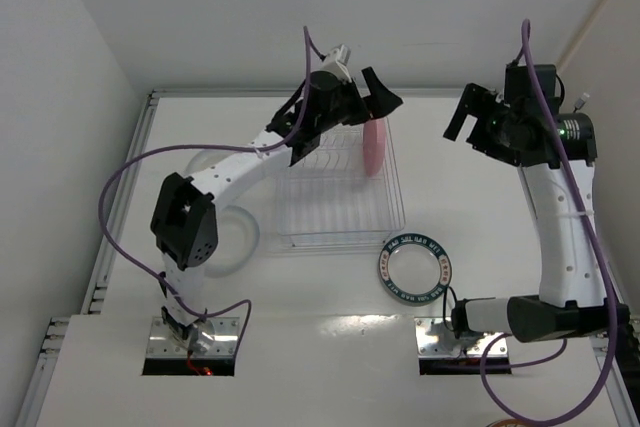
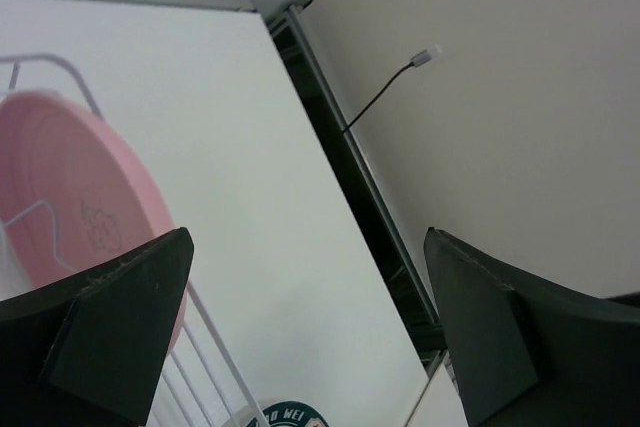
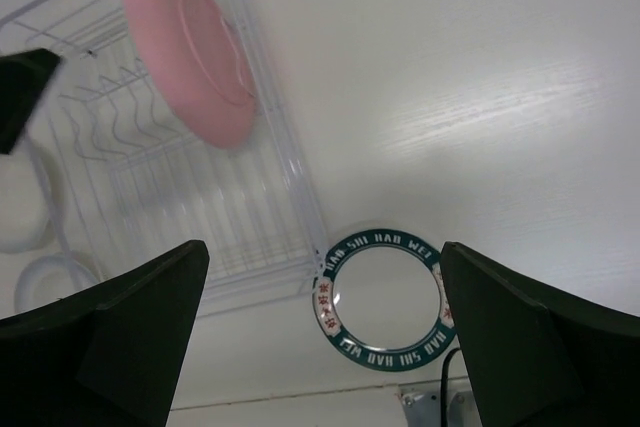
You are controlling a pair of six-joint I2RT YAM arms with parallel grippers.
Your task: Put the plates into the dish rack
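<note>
The pink plate [image 1: 374, 147] [image 2: 70, 197] [image 3: 190, 47] stands on edge between the prongs at the far right end of the white wire dish rack [image 1: 330, 207] [image 3: 200, 207]. My left gripper [image 1: 352, 122] [image 2: 305, 237] hovers open just above and left of it, holding nothing. The teal-rimmed plate [image 1: 414, 266] [image 3: 385, 297] lies flat on the table by the rack's near right corner. My right gripper [image 1: 470, 137] [image 3: 322, 247] hangs open and empty high over the table, right of the rack. Two clear plates [image 1: 232, 237] [image 1: 205, 162] lie left of the rack, partly under the left arm.
The table's raised metal edge [image 2: 350, 177] runs along the far side, with the white walls close behind it. A thin cable [image 2: 385, 92] hangs on the wall. Purple cables loop from both arms.
</note>
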